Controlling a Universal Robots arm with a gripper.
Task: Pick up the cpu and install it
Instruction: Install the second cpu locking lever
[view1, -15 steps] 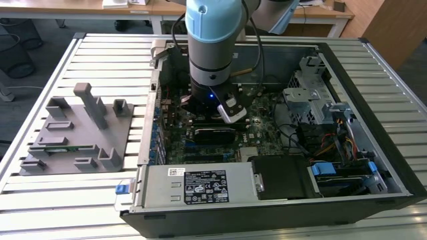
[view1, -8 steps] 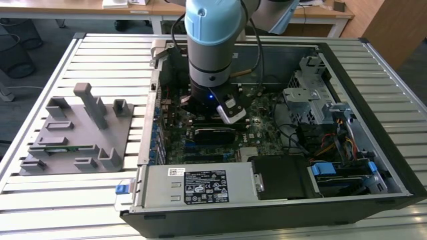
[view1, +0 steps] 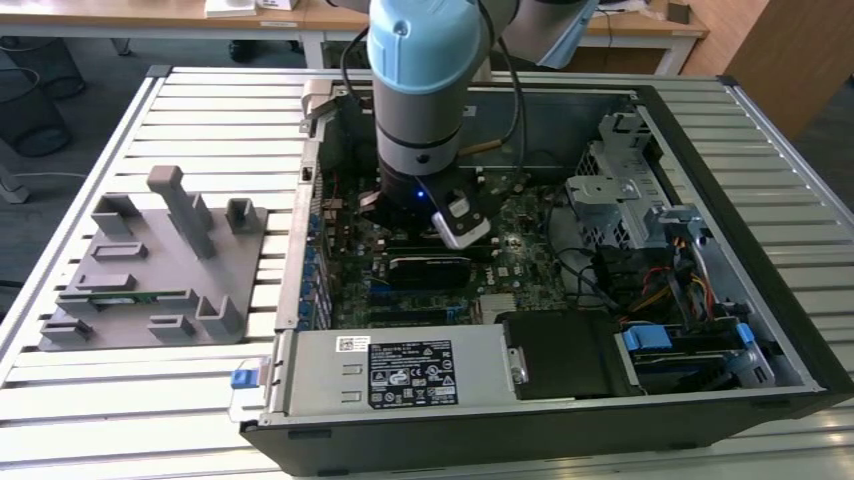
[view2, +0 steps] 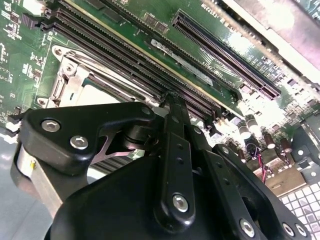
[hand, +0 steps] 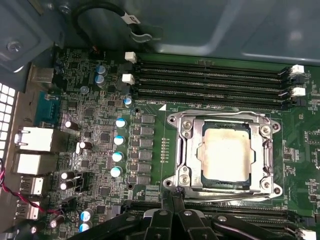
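In the exterior view the arm reaches down into an open computer case (view1: 667, 330) lying on a slatted worktop (view1: 200, 110), its pincer (view1: 441, 262) low over the green motherboard (view1: 514, 270). A grey holder (view1: 147, 265) with upright posts stands on the worktop toward the exterior view's left, well apart from the case.

In the second wrist view the pincer (view2: 171, 96) has its black fingers brought together to a narrow tip with nothing between them. The tip hangs just above the long memory slots (view2: 130, 67), beside the metal socket frame (view2: 67, 87).

In the first wrist view the cpu (hand: 223, 153) lies flat and square inside the socket frame (hand: 223, 156), level with the board. The frame's bright bracket borders all four of its edges, and the pincer tip (hand: 172, 197) sits just beside the frame's corner, not touching the chip. The cpu shows a pale, dull silver-beige metal lid with a thin lighter rim.

I judge it light, rigid and smooth, so apt to slip; its underside contacts are likely delicate. Holding it by two opposite edges, kept level, seems safest.
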